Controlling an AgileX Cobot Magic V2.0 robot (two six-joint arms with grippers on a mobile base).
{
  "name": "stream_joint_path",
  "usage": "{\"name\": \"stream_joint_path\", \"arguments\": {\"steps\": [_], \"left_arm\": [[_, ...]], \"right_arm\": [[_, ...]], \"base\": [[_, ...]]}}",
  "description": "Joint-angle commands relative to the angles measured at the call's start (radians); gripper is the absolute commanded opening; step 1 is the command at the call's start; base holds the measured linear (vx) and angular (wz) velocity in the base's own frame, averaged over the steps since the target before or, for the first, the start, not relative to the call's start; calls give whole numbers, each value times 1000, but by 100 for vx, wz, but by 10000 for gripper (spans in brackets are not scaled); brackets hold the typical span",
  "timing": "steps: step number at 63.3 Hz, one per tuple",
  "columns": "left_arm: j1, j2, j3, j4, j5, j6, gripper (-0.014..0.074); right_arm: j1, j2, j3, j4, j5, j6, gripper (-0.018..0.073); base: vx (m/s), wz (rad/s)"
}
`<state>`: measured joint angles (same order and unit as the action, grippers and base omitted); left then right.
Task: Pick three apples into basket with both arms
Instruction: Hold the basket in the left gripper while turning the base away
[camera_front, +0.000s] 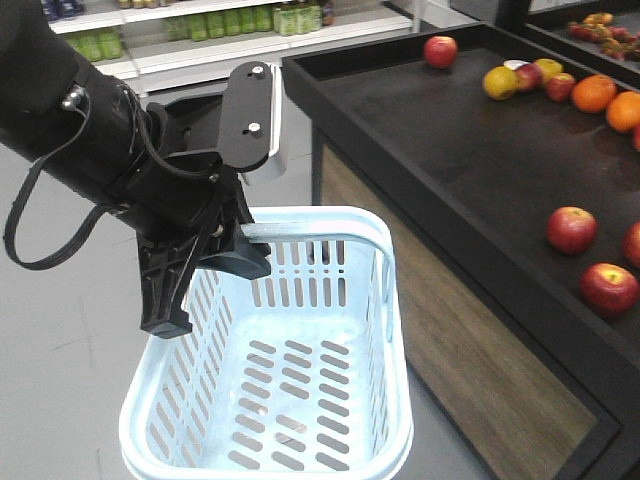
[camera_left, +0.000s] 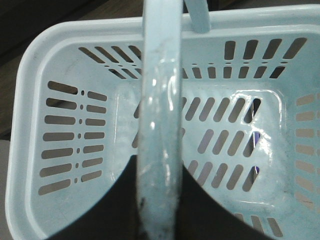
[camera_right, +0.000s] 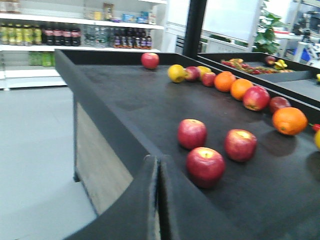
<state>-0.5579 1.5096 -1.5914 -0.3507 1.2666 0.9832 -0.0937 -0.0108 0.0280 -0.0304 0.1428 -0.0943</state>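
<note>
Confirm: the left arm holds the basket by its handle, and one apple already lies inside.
Not quite: the basket is empty, as the left wrist view shows. The left arm does hold its handle; the apples lie on the counter.

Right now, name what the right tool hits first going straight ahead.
Probably the raised black rim of the display table, just ahead of the right tool; beyond it, the nearest round red apple. Depth is unclear.

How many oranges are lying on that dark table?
3. One orange and a second orange sit together in the far row; a third orange lies nearer, rightward. More may be hidden.
</note>
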Motion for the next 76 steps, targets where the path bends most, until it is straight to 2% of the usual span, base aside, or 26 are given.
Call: {"name": "stream_joint_path", "arguments": {"steps": [1, 76], "left_arm": [[-3, -41, -31, -42, -26, -9, -7], [-3, -41, -31, -42, -26, -9, -7]], "right_arm": [[-3, -17, 11, -2, -76, -3, -9], [-3, -17, 11, -2, -76, -3, -9]], "base": [[-10, 38], [-10, 37]]}}
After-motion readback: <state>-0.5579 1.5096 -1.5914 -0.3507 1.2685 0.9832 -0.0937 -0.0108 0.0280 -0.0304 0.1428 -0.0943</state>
